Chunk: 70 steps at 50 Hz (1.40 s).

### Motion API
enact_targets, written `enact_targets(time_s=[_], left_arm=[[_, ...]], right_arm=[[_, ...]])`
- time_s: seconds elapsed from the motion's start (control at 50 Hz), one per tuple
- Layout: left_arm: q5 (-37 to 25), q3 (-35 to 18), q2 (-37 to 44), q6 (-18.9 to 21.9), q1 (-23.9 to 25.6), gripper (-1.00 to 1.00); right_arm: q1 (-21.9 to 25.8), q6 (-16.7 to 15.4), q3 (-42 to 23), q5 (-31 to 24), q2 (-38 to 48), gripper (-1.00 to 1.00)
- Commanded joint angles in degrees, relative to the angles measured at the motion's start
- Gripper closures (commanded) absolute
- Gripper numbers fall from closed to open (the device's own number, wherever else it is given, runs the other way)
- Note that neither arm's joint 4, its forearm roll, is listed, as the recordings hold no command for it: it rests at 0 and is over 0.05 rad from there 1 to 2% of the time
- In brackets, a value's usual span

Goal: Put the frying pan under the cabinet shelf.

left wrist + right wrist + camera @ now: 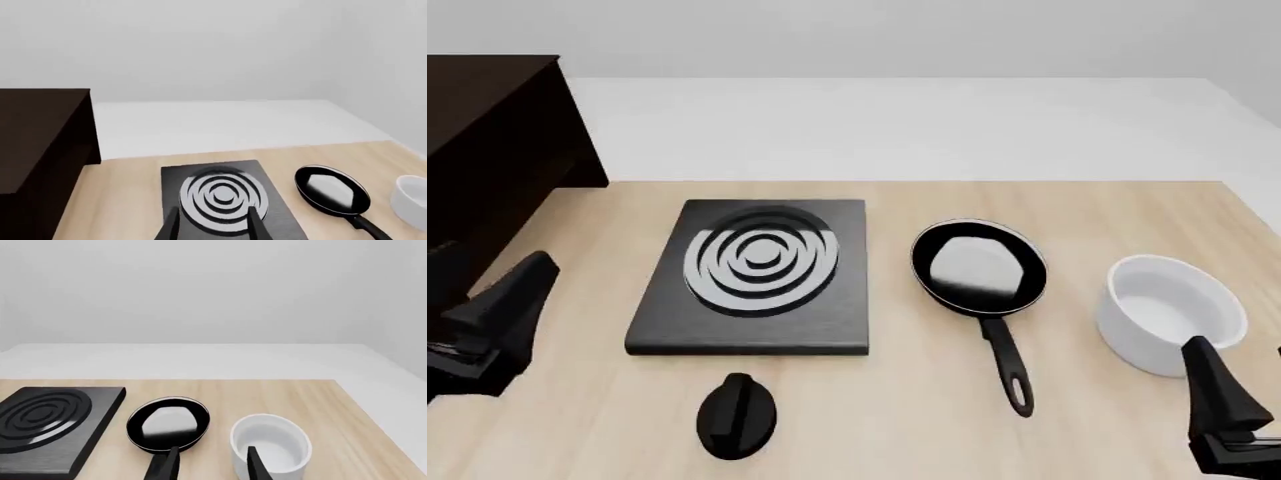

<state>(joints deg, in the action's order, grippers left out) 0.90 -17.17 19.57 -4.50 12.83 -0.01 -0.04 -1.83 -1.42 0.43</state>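
Resting on the light wooden tabletop [1121, 205], the frying pan [978, 265] lies right of centre in the front view, its round glossy black bowl just right of the stove plate [754, 280] and its long thin handle [1006, 365] pointing toward the near edge. The stove plate is a flat black slab bearing grey concentric rings. A white bowl [1168, 312] stands to the right of the pan, near it but apart. A black knob [737, 415] lies by itself near the front edge, below the stove plate. The cabinet shelf [487, 170], dark brown with a flat top and boxy sides, occupies the far left of the tabletop, well apart from the pan. The left hand [215, 225] hovers at the near left; in its wrist view the two fingers stand parted with the stove plate's rings between them, holding nothing. The right hand [210, 465] hovers at the near right; in its wrist view the fingers are likewise spread and empty, with the pan's near rim and the white bowl ahead of them. Neither hand touches any object.
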Motion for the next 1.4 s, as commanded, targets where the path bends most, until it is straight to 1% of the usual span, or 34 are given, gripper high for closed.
enact_targets(time_s=[0.02,0.12,0.18,0.22,0.24,0.26,0.28,0.3,0.34,0.4,0.46,0.5,0.52,0.7,0.72,0.74,0.78,0.8,0.82,0.86,0.88,0.9,0.92,0.96,1.0,1.02,1.04,1.06,1.08,1.12,1.16,1.28,1.3,1.4], left_arm=[[-0.9,-10.8,13.9,-0.6,9.0,-1.00],[-3.6,-16.3,18.7,-0.5,12.1,-1.00],[-6.3,-20.4,22.1,-1.9,14.5,-1.00],[-7.2,-21.9,22.7,-1.4,15.3,-1.00],[-8.0,-23.0,23.9,-5.0,16.7,-1.00],[-8.7,-23.9,25.0,-5.8,17.3,-1.00],[-9.1,-24.9,25.8,-5.2,17.3,-1.00],[-9.8,-25.9,27.4,-6.5,18.1,-1.00],[-10.6,-27.7,28.1,-5.0,18.6,-1.00],[-12.0,-30.6,31.5,-5.5,18.8,-1.00],[-12.7,-33.0,34.0,-2.5,18.0,-1.00],[-13.9,-34.5,36.0,-3.9,18.7,-1.00],[-14.3,-35.7,36.6,-2.6,18.4,-1.00],[-20.0,-42.8,43.4,-4.5,22.8,-1.00],[-21.0,-43.7,44.7,-5.9,24.4,-1.00],[-21.3,-44.4,45.2,-5.5,25.0,-1.00],[-22.4,-45.5,47.1,-8.5,26.9,-1.00],[-22.8,-46.6,47.8,-7.6,27.4,-1.00],[-23.2,-47.5,48.7,-8.8,28.1,-1.00],[-23.6,-49.1,49.7,-7.8,28.3,-1.00],[-24.4,-49.9,50.9,-10.2,30.0,-1.00],[-24.9,-50.6,51.7,-10.4,30.6,-1.00],[-24.9,-52.0,51.6,-7.3,30.3,-1.00],[-25.9,-53.7,53.3,-8.4,32.0,-1.00],[-26.7,-54.8,54.8,-9.3,33.1,-1.00],[-26.9,-55.5,55.4,-8.6,32.9,-1.00],[-27.5,-56.0,56.6,-10.8,34.0,-1.00],[-27.9,-56.3,57.3,-11.6,34.6,-1.00],[-28.1,-57.0,58.1,-10.0,34.2,-1.00],[-28.7,-57.9,59.7,-10.5,35.1,-1.00],[-28.9,-58.6,61.3,-9.2,35.8,-1.00],[-28.6,-59.4,64.0,-10.8,38.2,-1.00],[-28.7,-59.6,64.7,-12.1,39.3,-1.00],[-27.9,-60.5,66.2,-14.0,40.2,-1.00]], right_arm=[[0.0,0.0,-0.1,-0.1,0.0,-1.00],[0.0,0.0,0.0,0.0,0.0,-1.00],[0.0,0.0,0.1,0.1,0.0,-1.00],[0.0,0.0,0.0,0.0,0.0,-1.00],[0.0,0.0,0.0,0.0,0.0,-1.00],[0.0,0.0,-0.1,-0.2,0.0,-1.00],[0.0,0.0,-0.1,-0.2,-0.1,-1.00],[0.0,0.0,-0.1,-0.1,0.0,-1.00],[0.0,0.0,0.1,0.2,0.1,-1.00],[0.0,0.0,-0.1,-0.1,0.0,-1.00],[0.0,0.0,0.0,0.0,0.0,-1.00],[0.0,0.0,0.0,-0.1,0.0,-1.00],[0.0,0.0,0.0,-0.1,0.0,-1.00],[0.0,0.0,0.0,0.0,0.0,-1.00],[0.0,0.0,0.0,0.0,0.0,-1.00],[0.0,0.0,0.2,0.2,0.1,-1.00],[0.0,0.0,0.0,0.0,0.0,-1.00],[0.0,0.0,-0.1,-0.1,0.0,-1.00],[0.0,0.0,-0.1,-0.1,0.0,-1.00],[0.0,0.0,-0.1,-0.1,0.0,-1.00],[0.0,0.0,0.0,0.0,0.0,-1.00],[0.0,0.0,0.0,0.0,0.0,-1.00],[0.0,0.0,0.0,0.0,0.0,-1.00],[0.0,0.0,0.0,0.0,0.0,-1.00],[0.0,0.0,0.0,0.0,0.0,-1.00],[0.0,0.0,0.0,0.0,0.0,-1.00],[0.0,0.0,0.0,0.0,0.0,-1.00],[0.0,0.0,0.0,0.0,0.0,-1.00],[0.0,0.0,0.0,0.0,0.0,-1.00],[0.0,0.0,0.0,0.0,0.0,-1.00],[0.0,0.0,0.0,0.0,0.0,-1.00],[0.0,0.0,0.0,0.0,0.0,-1.00],[0.0,0.0,0.0,0.0,0.0,-1.00],[0.0,0.0,0.0,0.0,0.0,-1.00]])
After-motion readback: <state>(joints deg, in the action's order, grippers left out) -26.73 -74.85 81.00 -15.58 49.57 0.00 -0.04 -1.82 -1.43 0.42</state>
